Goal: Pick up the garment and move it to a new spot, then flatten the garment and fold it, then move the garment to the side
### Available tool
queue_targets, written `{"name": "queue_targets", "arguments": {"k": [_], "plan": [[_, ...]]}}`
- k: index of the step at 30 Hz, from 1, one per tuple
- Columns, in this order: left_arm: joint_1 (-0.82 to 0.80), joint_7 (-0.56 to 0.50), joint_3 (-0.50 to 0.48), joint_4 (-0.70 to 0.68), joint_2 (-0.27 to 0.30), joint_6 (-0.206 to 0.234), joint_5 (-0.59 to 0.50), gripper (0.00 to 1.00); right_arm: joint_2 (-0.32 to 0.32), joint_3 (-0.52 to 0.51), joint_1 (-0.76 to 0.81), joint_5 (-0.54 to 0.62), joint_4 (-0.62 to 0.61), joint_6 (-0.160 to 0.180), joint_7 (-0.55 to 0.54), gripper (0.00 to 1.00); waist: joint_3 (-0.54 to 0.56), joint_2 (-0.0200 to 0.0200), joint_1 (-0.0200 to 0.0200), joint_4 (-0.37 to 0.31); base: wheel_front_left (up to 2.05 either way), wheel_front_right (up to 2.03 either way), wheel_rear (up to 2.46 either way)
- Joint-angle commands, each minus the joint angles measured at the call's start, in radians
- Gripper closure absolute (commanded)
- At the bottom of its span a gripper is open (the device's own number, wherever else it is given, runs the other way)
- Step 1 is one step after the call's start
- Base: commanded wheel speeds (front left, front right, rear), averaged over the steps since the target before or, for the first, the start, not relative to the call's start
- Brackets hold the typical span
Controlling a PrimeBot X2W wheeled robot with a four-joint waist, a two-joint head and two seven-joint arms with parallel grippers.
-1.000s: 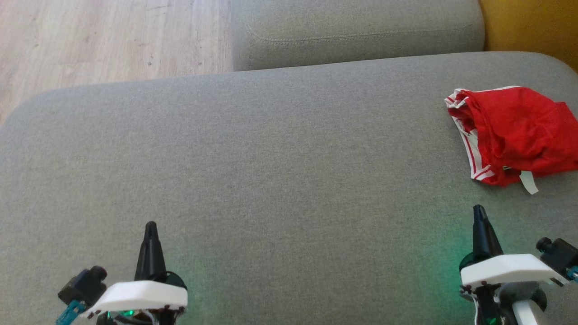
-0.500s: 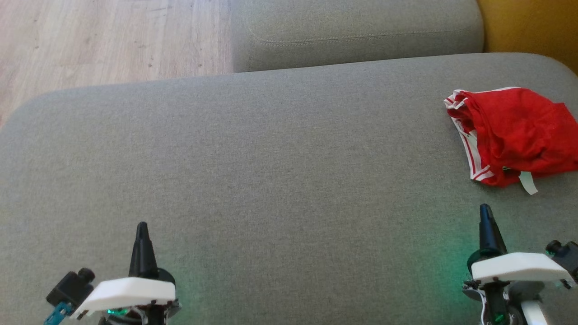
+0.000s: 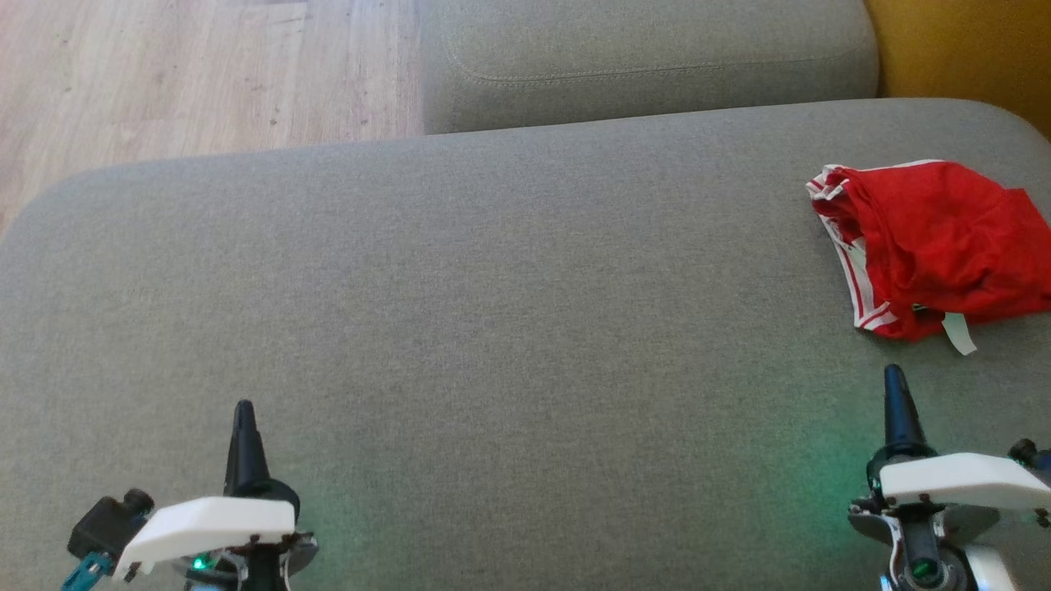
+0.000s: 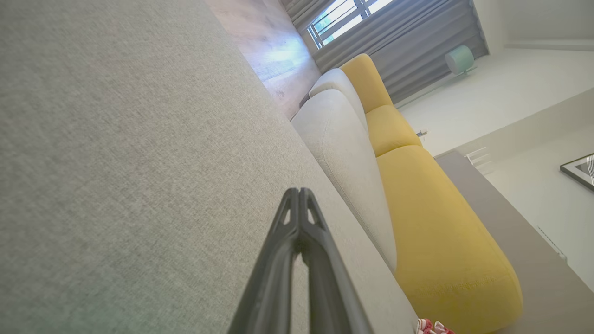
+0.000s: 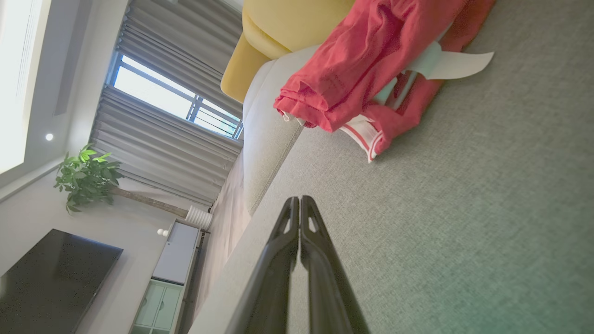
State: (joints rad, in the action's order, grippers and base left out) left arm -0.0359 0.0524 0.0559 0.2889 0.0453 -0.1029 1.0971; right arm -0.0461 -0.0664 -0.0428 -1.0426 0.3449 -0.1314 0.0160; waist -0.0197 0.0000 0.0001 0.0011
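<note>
Bright daylight, sharp, wide-angle distortion

One garment (image 3: 928, 242); two grippers (image 3: 243, 408) (image 3: 895, 373); one plant (image 5: 86, 178).

Garment (image 3: 936, 246) on sofa (image 3: 493, 287), far right

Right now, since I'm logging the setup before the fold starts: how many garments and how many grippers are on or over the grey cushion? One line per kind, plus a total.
red garment: 1
grippers: 2 (left gripper, right gripper, both shut)
total: 3
</note>
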Motion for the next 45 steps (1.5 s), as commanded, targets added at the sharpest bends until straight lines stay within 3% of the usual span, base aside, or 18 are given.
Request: {"name": "queue_targets", "arguments": {"k": [1, 45], "plan": [[-0.048, -0.008, -0.036, -0.034, 0.011, -0.007, 0.026, 1.00, -0.003, 0.008, -0.052, -0.030, -0.041, 0.000, -0.006, 1.00, 0.000, 0.0000, 0.0000, 0.000, 0.00, 0.00, 0.00], [-0.068, -0.140, -0.145, -0.043, 0.012, -0.025, 0.459, 1.00, -0.004, -0.041, -0.064, -0.500, -0.093, 0.001, -0.114, 1.00, 0.015, 0.0000, -0.0001, -0.001, 0.00, 0.00, 0.00]]}}
